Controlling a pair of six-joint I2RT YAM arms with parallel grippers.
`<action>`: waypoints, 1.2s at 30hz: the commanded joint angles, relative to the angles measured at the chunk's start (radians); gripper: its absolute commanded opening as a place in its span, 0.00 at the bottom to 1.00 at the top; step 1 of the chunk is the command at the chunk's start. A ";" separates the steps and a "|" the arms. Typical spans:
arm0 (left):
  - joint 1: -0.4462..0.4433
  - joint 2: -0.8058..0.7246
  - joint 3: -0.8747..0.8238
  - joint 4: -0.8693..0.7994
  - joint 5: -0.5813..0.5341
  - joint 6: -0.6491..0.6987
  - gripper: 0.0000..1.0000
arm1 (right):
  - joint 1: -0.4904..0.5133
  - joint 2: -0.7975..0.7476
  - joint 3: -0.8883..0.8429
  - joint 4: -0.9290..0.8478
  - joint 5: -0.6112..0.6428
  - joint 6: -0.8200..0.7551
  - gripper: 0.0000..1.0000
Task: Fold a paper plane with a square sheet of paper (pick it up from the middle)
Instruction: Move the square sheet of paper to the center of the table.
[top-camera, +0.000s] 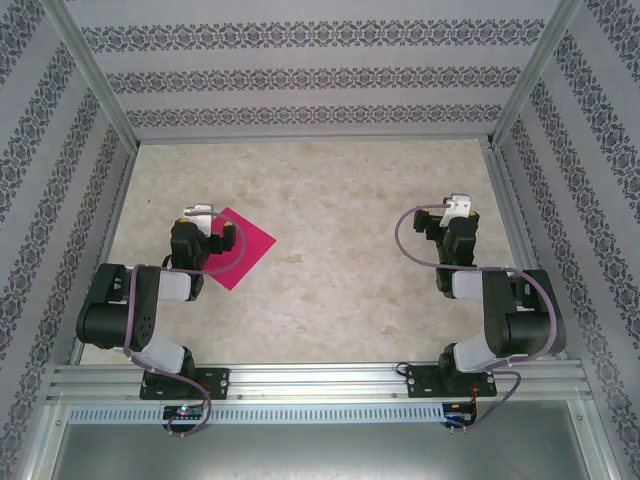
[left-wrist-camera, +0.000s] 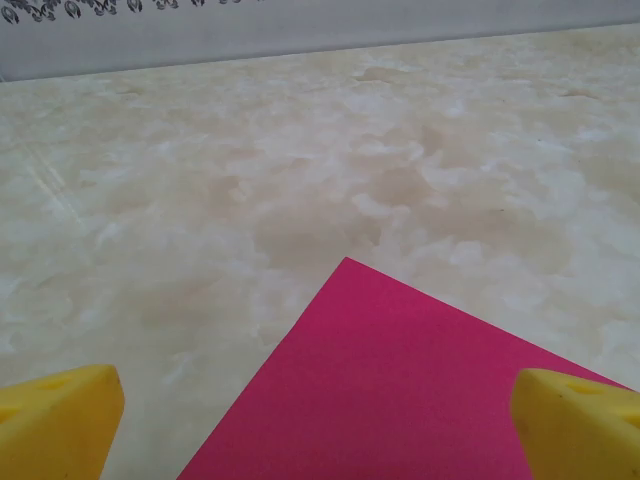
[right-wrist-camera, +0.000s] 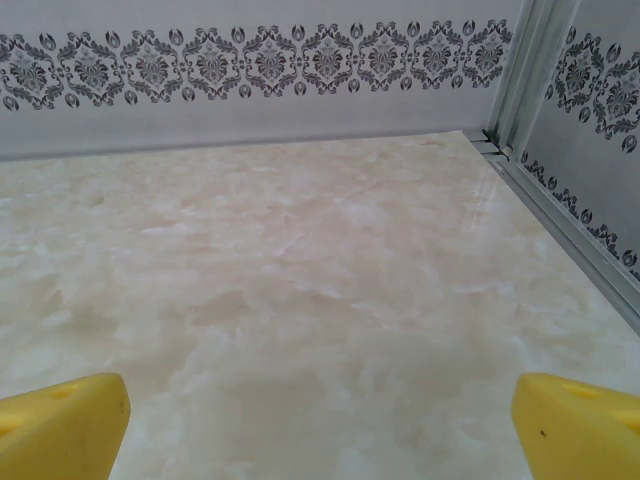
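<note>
Paper, pink and square (top-camera: 248, 245), lies flat on the big pale table (top-camera: 350, 200). Two black arms stand at the near edge. The left arm (top-camera: 130, 310) bends over one side of the paper. The right arm (top-camera: 510, 320) is well apart from it.

The left gripper (top-camera: 197, 213) is wide open and holds nothing. Seen from its wrist, the paper (left-wrist-camera: 400, 390) lies below and between its two yellow fingers (left-wrist-camera: 55, 420), with one corner pointing away from them.

The right gripper (top-camera: 458, 207) is wide open too, with nothing in it. Bare table (right-wrist-camera: 300, 280) lies between its yellow fingers (right-wrist-camera: 60, 425).
</note>
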 joint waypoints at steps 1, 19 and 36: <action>-0.007 0.006 0.016 0.049 -0.010 0.012 1.00 | -0.007 0.005 -0.007 0.032 -0.023 -0.003 0.98; -0.007 0.005 0.016 0.049 -0.010 0.012 1.00 | -0.007 0.003 -0.011 0.039 -0.026 -0.002 0.98; -0.007 -0.244 0.380 -0.829 -0.205 -0.382 1.00 | 0.120 -0.333 0.383 -0.983 0.123 0.433 0.98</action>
